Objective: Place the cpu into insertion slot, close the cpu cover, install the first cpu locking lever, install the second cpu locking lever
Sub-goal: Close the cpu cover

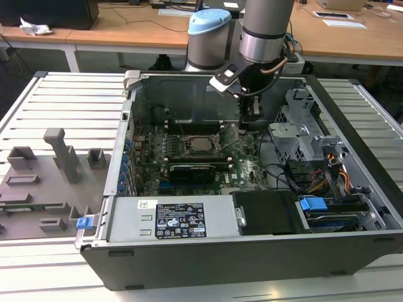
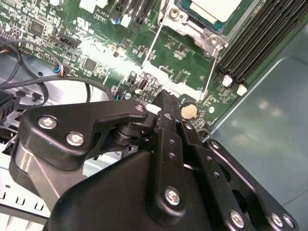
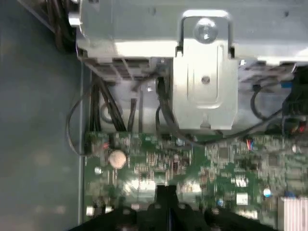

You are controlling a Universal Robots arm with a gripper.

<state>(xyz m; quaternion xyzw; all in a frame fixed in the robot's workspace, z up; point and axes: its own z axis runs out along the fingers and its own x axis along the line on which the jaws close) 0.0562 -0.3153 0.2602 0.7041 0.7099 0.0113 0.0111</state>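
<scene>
Our gripper (image 1: 250, 117), clenched on nothing, hangs over the motherboard (image 2: 96, 43), just to the exterior view's right of the insertion slot (image 1: 181, 143), where the cpu (image 1: 200, 143) lies seated. We judge that an off-line push could slip off the thin locking lever (image 2: 153, 38) and scrape nearby board components.

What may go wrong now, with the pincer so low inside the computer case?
The pincer hangs close over the motherboard, beside the coin battery; it might scrape small parts. A thin locking lever looks unlatched beside the cpu; a slip could bend it.
</scene>
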